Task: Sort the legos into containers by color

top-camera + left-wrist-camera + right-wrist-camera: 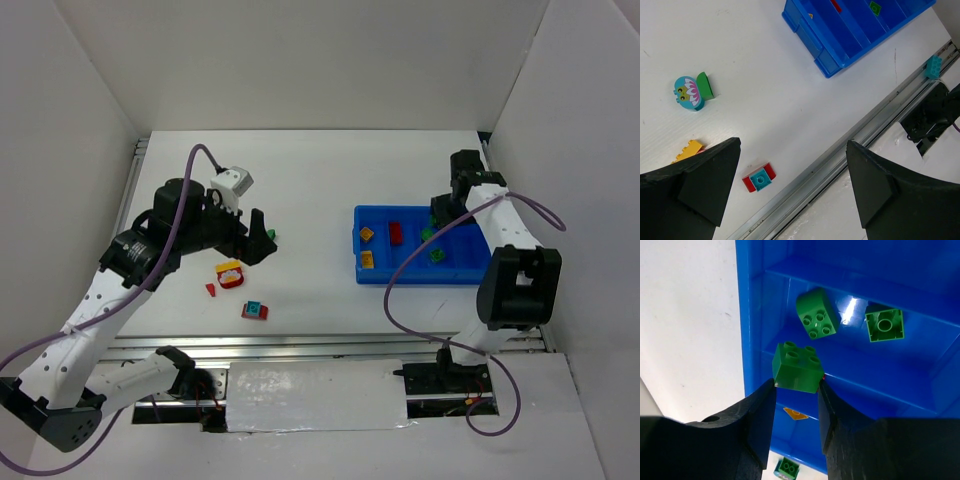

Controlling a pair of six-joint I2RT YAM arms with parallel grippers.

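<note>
While right pincer grips, green lego tilts studs-up.

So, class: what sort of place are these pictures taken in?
Probably a robot lab test cell: plain white walls, two mounted robot arms, toy bricks beside a blue sorting tray.

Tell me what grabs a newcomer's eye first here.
The bright-blue tray stands out at the right of the table, with the right gripper shut on a green brick over it, where two more green bricks lie in one compartment. On the left, the left gripper hangs wide open over a teal flower-faced piece, a red-and-teal brick and a yellow brick.
</note>
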